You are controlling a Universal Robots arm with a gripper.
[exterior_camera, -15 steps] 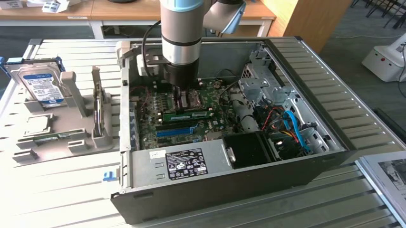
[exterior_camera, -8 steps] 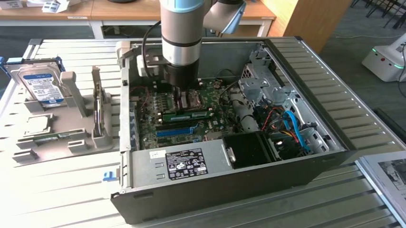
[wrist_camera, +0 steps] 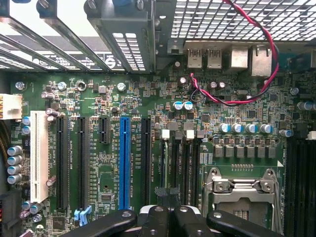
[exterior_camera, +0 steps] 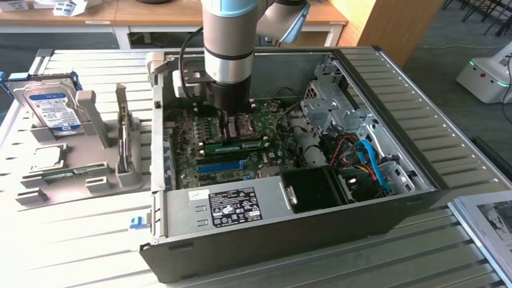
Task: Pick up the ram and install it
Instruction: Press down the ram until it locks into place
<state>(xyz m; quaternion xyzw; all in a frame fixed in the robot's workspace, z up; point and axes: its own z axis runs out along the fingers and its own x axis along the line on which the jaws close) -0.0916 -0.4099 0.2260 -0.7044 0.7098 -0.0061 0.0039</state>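
Observation:
The ram (exterior_camera: 236,145), a long green stick with a pale label, lies along a slot on the motherboard (exterior_camera: 192,171) inside the open computer case (exterior_camera: 384,210). My gripper (exterior_camera: 229,124) hangs on the arm just above and behind it, reaching down into the case. In the wrist view the gripper (wrist_camera: 167,219) is shut, its black fingers (wrist_camera: 192,223) pressed together with nothing visible between them. They hover over the black memory slots (wrist_camera: 180,163) beside the processor socket (wrist_camera: 242,195). I cannot tell whether the fingers touch the ram.
A grey rack (exterior_camera: 104,174) at the exterior view's left holds a silver hard drive (exterior_camera: 48,105) and a square processor chip (exterior_camera: 44,157). A power supply (exterior_camera: 232,204), a black fan (exterior_camera: 320,189), drive cages (exterior_camera: 336,102) and cables (exterior_camera: 364,156) crowd the case. A red-black wire (wrist_camera: 256,59) loops over the board.

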